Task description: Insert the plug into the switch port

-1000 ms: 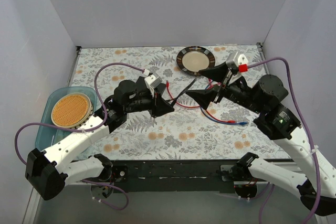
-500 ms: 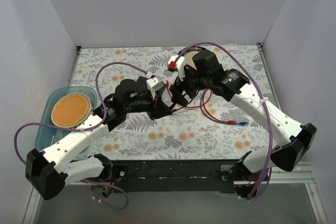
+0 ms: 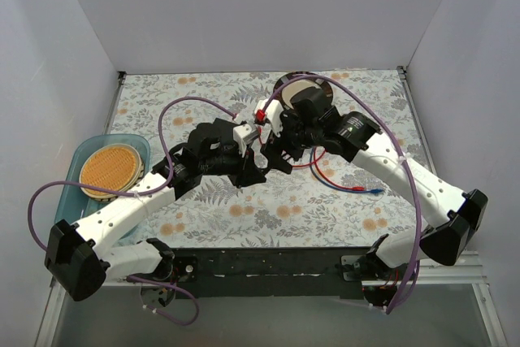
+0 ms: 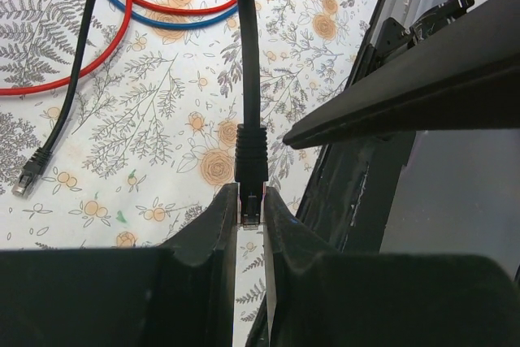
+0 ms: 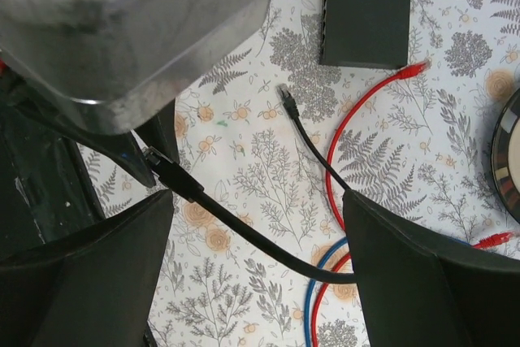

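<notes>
**Plug [image 4: 252, 156] gripped, insertion still to come**

Your left claw [image 4: 250, 195] pinches the plug at the end of the black cable [image 4: 248, 38], over the floral surface [image 4: 162, 119]. Your right claw [image 5: 258, 197] hangs spread above the cable, holding nothing. The black switch [image 5: 366, 6] lies apart from the plug, and its ports are unclear from here. The grasp looks done. Carrying, aligning and pushing in are left.

- tray [image 3: 69, 201] at table [image 3: 268, 213] left edge, disc [image 3: 110, 170] in it
- plate [image 5: 510, 160] at far edge, behind right arm [image 3: 390, 160]
- switch [image 5: 366, 10] apart from plate, loose cables [image 5: 351, 122] between them
- plug [image 4: 250, 203] between left gripper [image 4: 250, 223] fingers [image 4: 213, 233], over table
</notes>
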Robot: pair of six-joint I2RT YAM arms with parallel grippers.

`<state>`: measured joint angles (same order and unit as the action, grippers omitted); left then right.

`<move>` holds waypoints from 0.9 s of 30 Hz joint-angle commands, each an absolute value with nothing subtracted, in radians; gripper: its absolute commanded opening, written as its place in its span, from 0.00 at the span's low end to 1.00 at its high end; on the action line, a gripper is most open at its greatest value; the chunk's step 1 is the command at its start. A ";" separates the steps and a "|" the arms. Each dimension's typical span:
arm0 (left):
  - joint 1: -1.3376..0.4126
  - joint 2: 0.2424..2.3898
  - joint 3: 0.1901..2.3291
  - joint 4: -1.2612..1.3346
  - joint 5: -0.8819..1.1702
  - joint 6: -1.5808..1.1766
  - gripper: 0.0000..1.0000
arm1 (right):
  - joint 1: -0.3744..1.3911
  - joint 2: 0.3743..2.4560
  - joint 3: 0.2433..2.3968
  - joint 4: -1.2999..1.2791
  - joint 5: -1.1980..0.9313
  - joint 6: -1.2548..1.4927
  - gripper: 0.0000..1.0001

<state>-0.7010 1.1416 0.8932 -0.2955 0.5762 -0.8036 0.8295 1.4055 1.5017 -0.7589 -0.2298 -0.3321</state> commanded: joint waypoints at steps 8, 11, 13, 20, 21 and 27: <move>-0.709 1.109 0.925 -0.307 0.591 -0.778 0.00 | 0.894 1.414 1.440 -0.753 -0.196 -0.362 0.92; -0.709 1.101 0.925 -0.307 0.584 -0.778 0.00 | 0.896 1.424 1.430 -0.761 -0.210 -0.361 0.86; -0.707 1.098 0.925 -0.305 0.578 -0.778 0.00 | 0.896 1.427 1.421 -0.753 -0.225 -0.354 0.83; -0.709 1.057 0.904 -0.276 0.540 -0.788 0.00 | 0.896 1.453 1.397 -0.764 -0.278 -0.334 0.45; -0.709 1.036 0.897 -0.272 0.525 -0.785 0.00 | 0.896 1.453 1.393 -0.765 -0.279 -0.333 0.44; -0.709 0.965 0.864 -0.236 0.459 -0.788 0.00 | 0.896 1.387 1.344 -0.724 -0.282 -0.325 0.55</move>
<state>-0.7044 1.0637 0.8528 -0.3439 0.4942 -0.7982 0.9001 1.4223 1.3968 -0.6765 -0.3004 -0.3328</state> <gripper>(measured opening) 0.113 0.514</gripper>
